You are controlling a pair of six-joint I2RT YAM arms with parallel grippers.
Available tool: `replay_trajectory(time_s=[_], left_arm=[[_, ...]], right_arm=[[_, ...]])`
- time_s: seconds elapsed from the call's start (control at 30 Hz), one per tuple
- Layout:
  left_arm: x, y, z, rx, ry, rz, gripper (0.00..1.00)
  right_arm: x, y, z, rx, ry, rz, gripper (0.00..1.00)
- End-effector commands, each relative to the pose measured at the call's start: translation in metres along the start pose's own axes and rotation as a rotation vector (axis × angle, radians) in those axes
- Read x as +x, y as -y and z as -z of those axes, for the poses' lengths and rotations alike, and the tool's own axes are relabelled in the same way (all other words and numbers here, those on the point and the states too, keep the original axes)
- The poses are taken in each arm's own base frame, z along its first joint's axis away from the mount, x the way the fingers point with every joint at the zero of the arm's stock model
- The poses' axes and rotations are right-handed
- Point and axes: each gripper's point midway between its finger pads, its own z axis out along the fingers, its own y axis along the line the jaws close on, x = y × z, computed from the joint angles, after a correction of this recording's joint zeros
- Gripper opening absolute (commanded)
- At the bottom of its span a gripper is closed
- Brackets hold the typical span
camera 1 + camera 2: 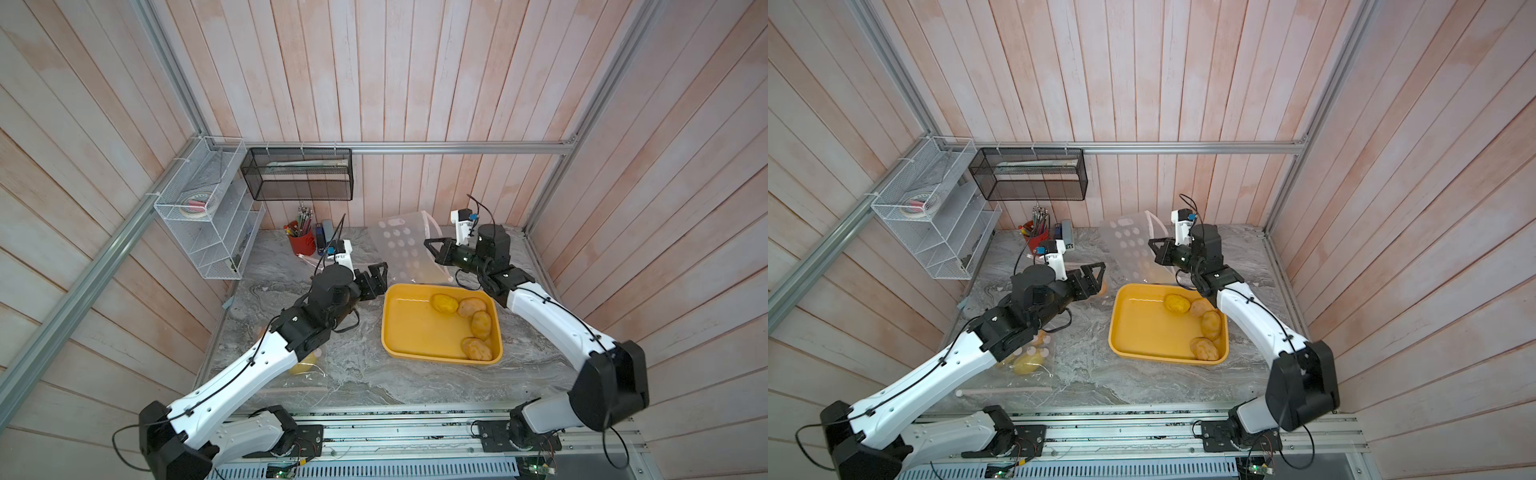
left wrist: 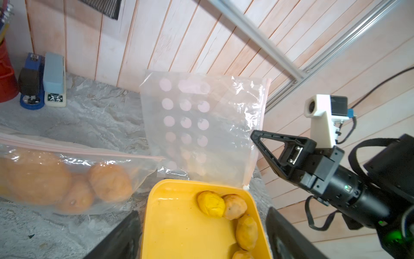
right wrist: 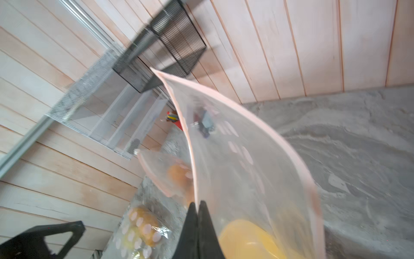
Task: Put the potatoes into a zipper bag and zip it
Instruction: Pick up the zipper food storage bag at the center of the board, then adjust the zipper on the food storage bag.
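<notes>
Several tan and yellow potatoes (image 1: 471,307) lie along the right side of a yellow tray (image 1: 407,328). Behind the tray a clear zipper bag (image 1: 399,245) with white dots stands upright. My right gripper (image 3: 197,205) is shut on its pink zip edge (image 3: 192,161), and it also shows in both top views (image 1: 1152,245). The mouth of the bag bows open in the right wrist view. My left gripper (image 2: 201,213) hangs open over the tray's near left side with nothing between its fingers (image 2: 125,233). In a top view it (image 1: 376,278) sits just left of the tray.
A filled bag of orange potatoes (image 2: 67,179) lies left of the tray. Another filled bag (image 1: 1027,361) lies under my left arm. A red pencil cup (image 1: 302,245) and staplers (image 2: 42,85) stand at the back left. A white wire rack (image 1: 208,224) and a black mesh basket (image 1: 297,174) hang on the walls.
</notes>
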Motion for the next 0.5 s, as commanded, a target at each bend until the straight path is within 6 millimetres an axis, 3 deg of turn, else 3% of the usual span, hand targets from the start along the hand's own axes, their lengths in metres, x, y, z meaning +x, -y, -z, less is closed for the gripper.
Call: replay_trajectory(time_s=[0.0, 0.23, 0.37, 0.47], left_arm=[[-0.003, -0.002, 0.027, 0.002, 0.035, 0.028, 0.88], [0.003, -0.022, 0.073, -0.012, 0.035, 0.122, 0.86], [0.010, -0.031, 0.084, -0.011, 0.026, 0.146, 0.86], [0.018, -0.033, 0.082, -0.013, 0.001, 0.143, 0.86]], right_arm=[[-0.003, -0.029, 0.020, 0.074, 0.051, 0.060, 0.00], [0.050, -0.094, 0.038, -0.002, 0.011, 0.089, 0.00], [0.086, -0.119, 0.037, -0.052, -0.032, 0.085, 0.00], [0.114, -0.125, 0.027, -0.071, -0.090, 0.077, 0.00]])
